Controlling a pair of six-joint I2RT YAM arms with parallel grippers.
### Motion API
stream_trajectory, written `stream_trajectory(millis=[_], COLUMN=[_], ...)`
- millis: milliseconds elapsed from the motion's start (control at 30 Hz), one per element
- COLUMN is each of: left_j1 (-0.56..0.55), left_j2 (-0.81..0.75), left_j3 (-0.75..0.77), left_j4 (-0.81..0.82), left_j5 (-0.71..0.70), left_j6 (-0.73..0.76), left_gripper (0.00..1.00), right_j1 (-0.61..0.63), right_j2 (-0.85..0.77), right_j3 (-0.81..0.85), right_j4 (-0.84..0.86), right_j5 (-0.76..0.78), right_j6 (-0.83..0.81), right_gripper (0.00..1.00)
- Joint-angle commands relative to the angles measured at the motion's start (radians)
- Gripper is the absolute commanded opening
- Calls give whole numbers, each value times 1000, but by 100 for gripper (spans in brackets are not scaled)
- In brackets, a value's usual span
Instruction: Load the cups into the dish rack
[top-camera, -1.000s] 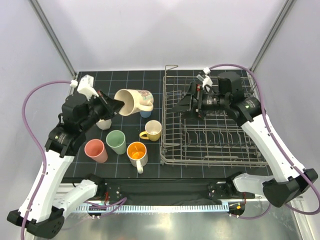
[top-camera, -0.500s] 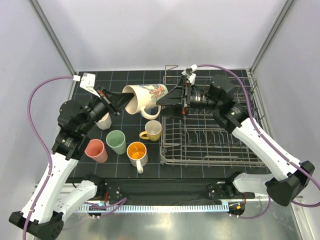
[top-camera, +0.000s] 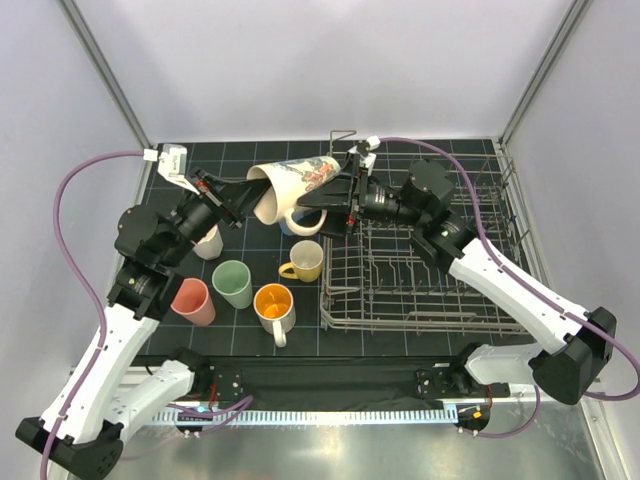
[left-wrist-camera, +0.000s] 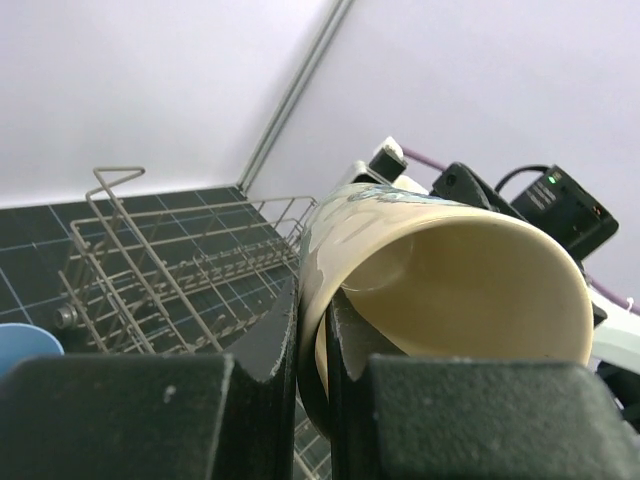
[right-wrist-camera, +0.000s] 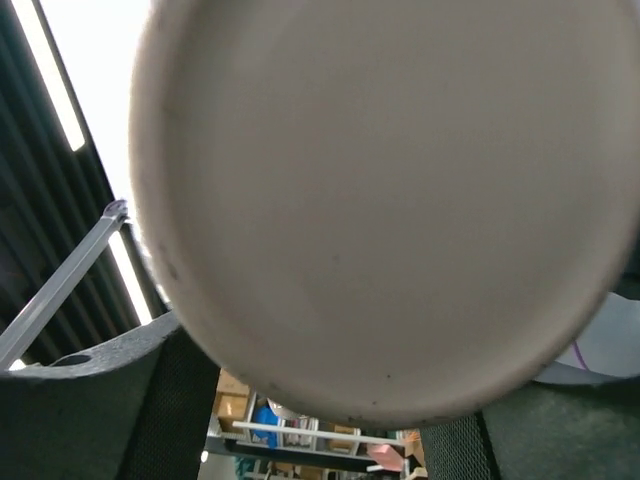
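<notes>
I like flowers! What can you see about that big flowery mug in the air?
The big mug is cream and shiny, with painted flowers and a handle on one side. It lies sideways in the air beside the dish rack. The left hand pinches its rim, one finger inside. The right hand has a finger each side of its flat bottom; whether they squeeze it, I cannot tell.

The dark gridded bench (top-camera: 240, 156) carries the dish rack (top-camera: 420, 322) on the right; a pink cup (top-camera: 191, 300), green cup (top-camera: 233, 283), yellow mug (top-camera: 305, 260), white cup (top-camera: 209, 243) and orange-lined mug (top-camera: 273, 302) stand on the left.
</notes>
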Motion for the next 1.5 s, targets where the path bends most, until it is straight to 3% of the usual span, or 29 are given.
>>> stream_trajectory(millis=[0, 100, 167, 233, 267, 400, 467, 500, 567, 700, 767, 900, 1000, 1067, 1200, 1467], left_j1=[-19, -30, -36, -41, -42, -44, -44, -44, -44, -44, -44, -44, -44, -44, -44, -44], left_j2=[-15, -18, -25, -27, -28, -45, -54, -68, -88, -159, -211, -284, -301, -291, -280, -242], left_j3=[19, 8, -4, -10, -15, -28, -33, -36, -47, -65, -71, -59, -12, 33, 61, 42], left_j4=[193, 196, 196, 201, 201, 186, 125, 97, 43, -134, -199, -392, -530, -619, -709, -667], left_j5=[-17, -17, -22, -19, -19, -13, -34, -51, -106, -224, -278, -518, -586, -612, -594, -482], left_j6=[-35, -33, -33, -32, -30, -33, -33, -33, -33, -4, 7, 28, 65, 88, 100, 88], left_gripper=[0, 1, 0, 0, 1, 2, 20, 39, 57, 78, 80, 81, 81, 80, 80, 76], right_j1=[31, 47, 53, 55, 55, 55, 48, 44, 22, -17, -53, -116, -128, -136, -180, -238], right_j2=[22, 27, 32, 30, 27, 6, 0, -5, -23, -53, -63, -63, -50, -53, -50, 3], right_j3=[5, 4, 0, -7, -22, -56, -53, -49, -6, 126, 167, 238, 281, 267, 221, 218], right_j4=[165, 192, 214, 240, 251, 258, 234, 217, 121, -166, -318, -539, -699, -722, -633, -622], right_j5=[52, 72, 78, 89, 94, 117, 111, 109, 117, 164, 193, 282, 452, 613, 588, 560], right_j6=[89, 103, 109, 112, 109, 54, 12, -11, -125, -389, -504, -736, -917, -1013, -1054, -1034], right_gripper=[68, 54, 36, 10, 4, 4, 4, 4, 4, 4, 4, 4, 4, 4, 4, 4])
